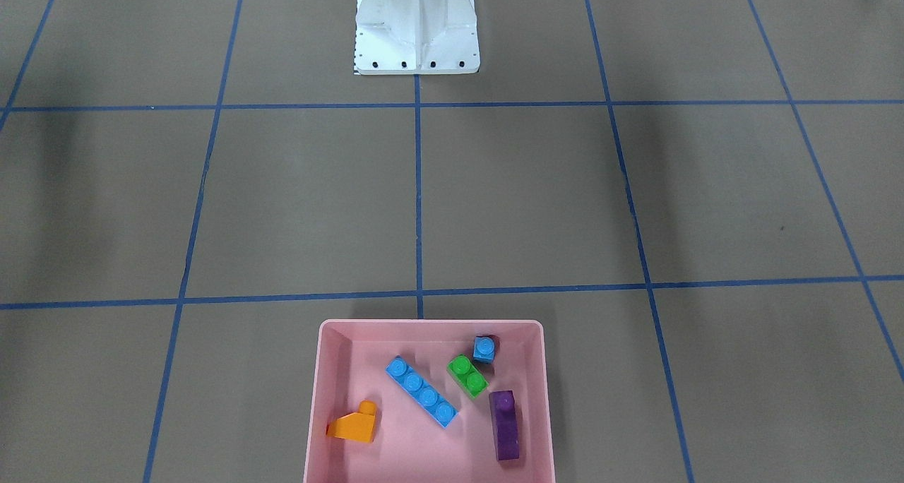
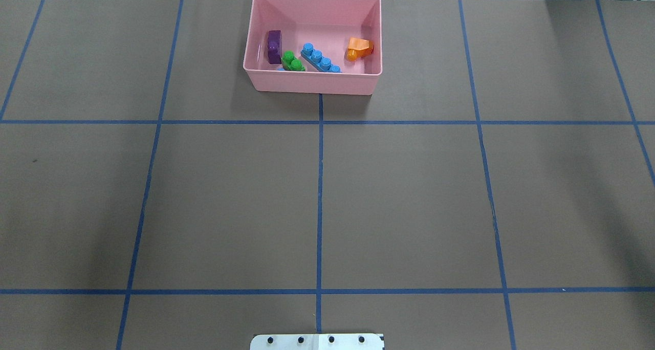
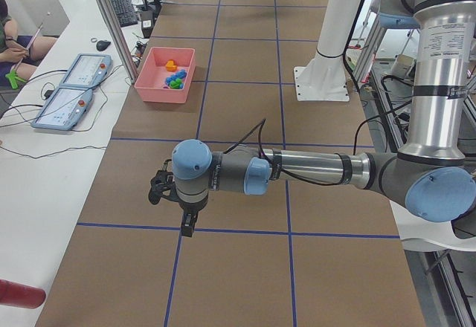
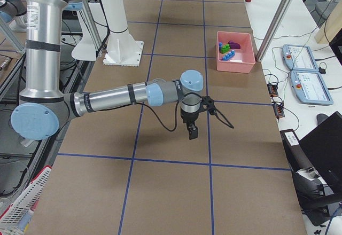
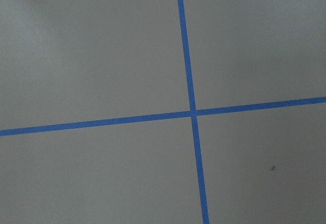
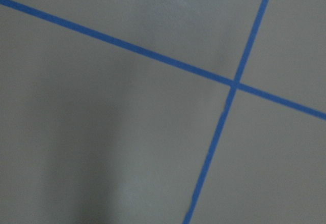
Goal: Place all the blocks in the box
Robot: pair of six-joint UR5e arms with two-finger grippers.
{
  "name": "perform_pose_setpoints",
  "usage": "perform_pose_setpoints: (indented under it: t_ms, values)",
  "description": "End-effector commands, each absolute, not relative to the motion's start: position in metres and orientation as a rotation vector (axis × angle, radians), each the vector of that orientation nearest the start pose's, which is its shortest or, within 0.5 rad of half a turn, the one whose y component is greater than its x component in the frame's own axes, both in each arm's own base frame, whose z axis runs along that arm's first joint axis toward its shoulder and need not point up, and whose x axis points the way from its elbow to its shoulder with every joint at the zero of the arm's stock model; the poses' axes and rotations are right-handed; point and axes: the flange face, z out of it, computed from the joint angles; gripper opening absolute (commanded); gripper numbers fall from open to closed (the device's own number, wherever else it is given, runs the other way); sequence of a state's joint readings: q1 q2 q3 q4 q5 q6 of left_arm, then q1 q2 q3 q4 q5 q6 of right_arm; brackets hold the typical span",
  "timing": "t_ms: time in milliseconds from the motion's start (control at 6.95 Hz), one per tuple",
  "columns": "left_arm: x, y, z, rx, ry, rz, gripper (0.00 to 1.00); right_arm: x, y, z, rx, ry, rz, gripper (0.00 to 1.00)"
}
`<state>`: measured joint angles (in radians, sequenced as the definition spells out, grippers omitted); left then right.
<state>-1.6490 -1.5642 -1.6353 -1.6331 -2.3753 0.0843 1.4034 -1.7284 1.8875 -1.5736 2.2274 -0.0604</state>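
The pink box (image 1: 431,323) stands at the table's far middle edge and also shows in the overhead view (image 2: 312,81). All five blocks lie inside it: the orange sloped one (image 1: 353,423), the long blue one (image 1: 421,391), the green one (image 1: 467,375), the tiny blue one (image 1: 484,348) and the purple one (image 1: 506,424). My left gripper (image 3: 186,227) hangs over bare table, far from the box. My right gripper (image 4: 191,132) does the same at the other end. Both show only in the side views, so I cannot tell if they are open or shut.
The white base plate (image 1: 417,52) sits at the robot's side of the table. Blue tape lines (image 2: 320,196) grid the brown table. A side bench with two control tablets (image 3: 74,89) runs beside the box. Both wrist views show only table and tape.
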Motion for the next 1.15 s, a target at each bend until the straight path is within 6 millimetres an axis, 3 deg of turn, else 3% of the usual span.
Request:
perform_pose_setpoints:
  t_ms: [0, 432, 576, 1007]
  values:
    - [-0.097, -0.457, 0.632, 0.199, 0.805, 0.065, 1.0, 0.046, -0.369, 0.63, 0.081, -0.715, -0.205, 1.0]
    - [-0.095, -0.459, 0.625, 0.132, 0.808, 0.044, 1.0, 0.05, -0.311, 0.674, -0.005, -0.716, -0.17, 1.0]
    - [-0.095, -0.458, 0.617, 0.141, 0.807, 0.049, 1.0, 0.051, -0.304, 0.675, 0.023, -0.717, -0.158, 1.0]
    - [-0.097, -0.449, 0.615, 0.153, 0.807, 0.053, 1.0, 0.049, -0.316, 0.663, 0.036, -0.724, -0.124, 1.0]
